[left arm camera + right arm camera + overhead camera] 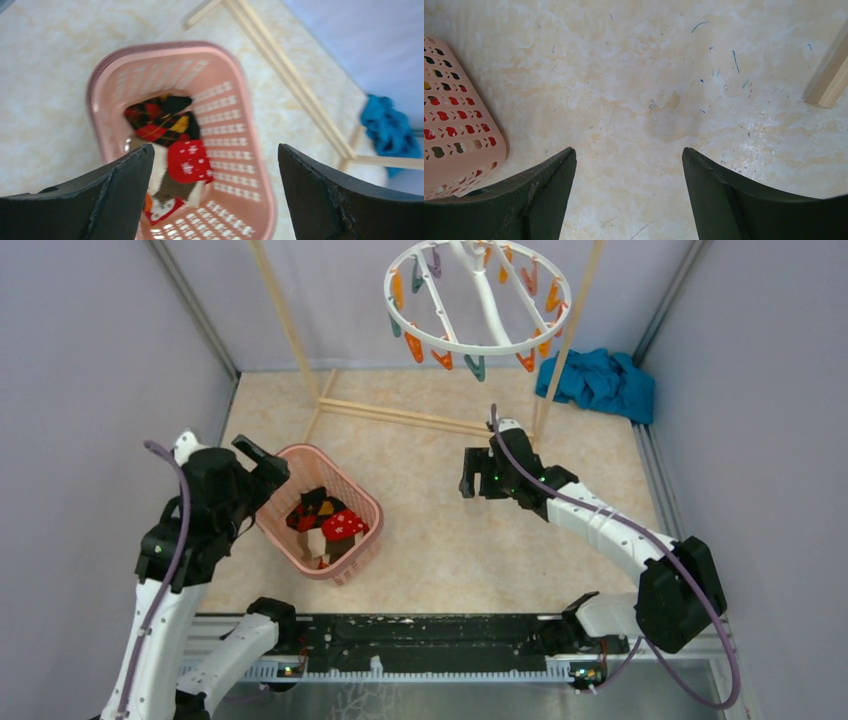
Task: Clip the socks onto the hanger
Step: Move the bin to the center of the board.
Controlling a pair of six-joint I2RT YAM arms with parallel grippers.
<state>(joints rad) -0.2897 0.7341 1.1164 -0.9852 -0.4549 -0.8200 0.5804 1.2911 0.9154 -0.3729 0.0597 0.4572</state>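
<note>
Several socks lie piled in a pink basket. In the left wrist view a red sock with white marks lies on top, beside a red, black and yellow plaid one. The round white hanger with orange and teal clips hangs at the back, with no sock on it. My left gripper is open and empty above the basket's left rim; the socks show between its fingers. My right gripper is open and empty over bare table, right of the basket.
The pale wooden rack's base bars lie behind the basket and show in the wrist views. A teal-blue cloth lies at the back right. The basket's perforated wall shows left of my right gripper. Grey walls enclose the table.
</note>
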